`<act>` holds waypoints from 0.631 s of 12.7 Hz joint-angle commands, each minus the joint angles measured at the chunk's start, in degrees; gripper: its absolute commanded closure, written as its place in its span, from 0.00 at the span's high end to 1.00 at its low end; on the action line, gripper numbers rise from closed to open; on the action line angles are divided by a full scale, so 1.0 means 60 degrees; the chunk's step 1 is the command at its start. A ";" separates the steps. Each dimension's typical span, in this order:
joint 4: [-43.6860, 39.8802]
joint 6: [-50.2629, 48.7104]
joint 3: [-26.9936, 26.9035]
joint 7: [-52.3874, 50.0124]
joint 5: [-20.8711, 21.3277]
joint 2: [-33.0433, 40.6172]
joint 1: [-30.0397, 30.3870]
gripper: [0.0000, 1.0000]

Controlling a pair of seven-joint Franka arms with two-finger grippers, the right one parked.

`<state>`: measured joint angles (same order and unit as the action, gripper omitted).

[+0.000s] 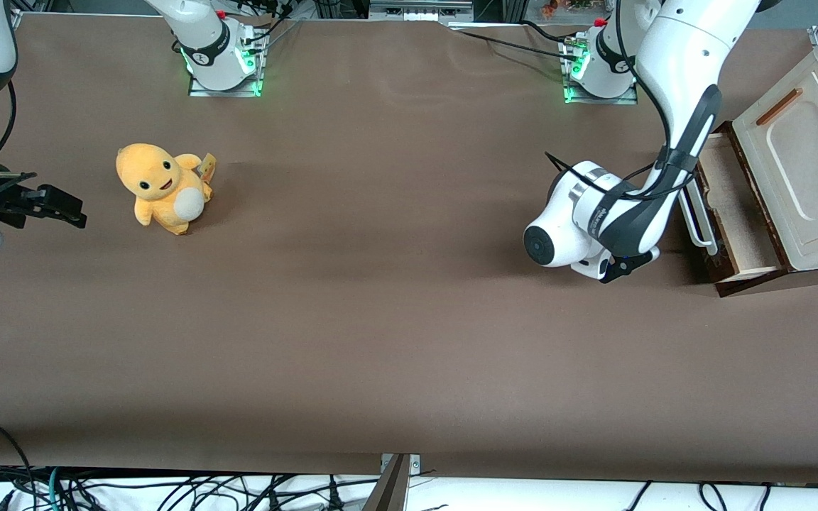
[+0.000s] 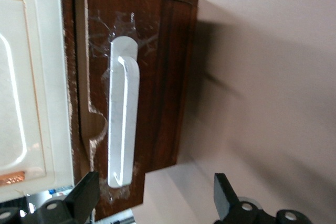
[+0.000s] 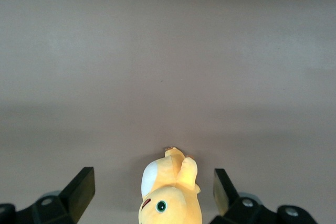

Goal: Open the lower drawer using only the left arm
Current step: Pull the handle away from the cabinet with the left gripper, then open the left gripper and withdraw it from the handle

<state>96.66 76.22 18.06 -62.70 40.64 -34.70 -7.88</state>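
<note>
**Lower drawer partly out, gripper free in front of the handle**

Nearest the front camera you have only bare brown table [image 1: 395,355]. Moving up from there, your left arm [image 1: 686,78] bends down to a rounded white wrist, and the small black gripper [image 1: 625,266] hangs low over the table just in front of the drawer unit, at the working arm's end. In the wrist view you can see its two fingers [image 2: 86,195] spread wide apart with nothing between them; they touch neither the handle nor the wood.

Just beside the gripper sits the lower drawer [image 1: 735,213], pulled partly out of the unit so that its pale beige inside shows from above. Its dark brown front [image 2: 157,77] faces the gripper, and the white bar handle [image 2: 123,114] runs along that front, close to the wrist but apart from it. Above the drawer lies the cream panel [image 1: 799,163] with its small orange-brown handle [image 1: 778,106].

Toward the parked arm's end, well apart from all this, you have a yellow plush toy [image 1: 160,188] sitting on the table.
</note>
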 commanded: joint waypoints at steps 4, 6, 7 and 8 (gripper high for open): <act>-0.1357 -0.0165 0.0022 0.1029 -0.1148 0.0085 -0.0019 1.00; -0.2058 -0.0179 -0.0065 0.1600 -0.1642 0.0173 -0.0020 1.00; -0.2410 -0.0223 -0.0167 0.2009 -0.1950 0.0188 -0.0019 1.00; -0.2646 -0.0412 -0.0269 0.2405 -0.2069 0.0188 -0.0019 1.00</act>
<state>84.45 75.93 17.74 -53.25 31.01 -34.00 -7.87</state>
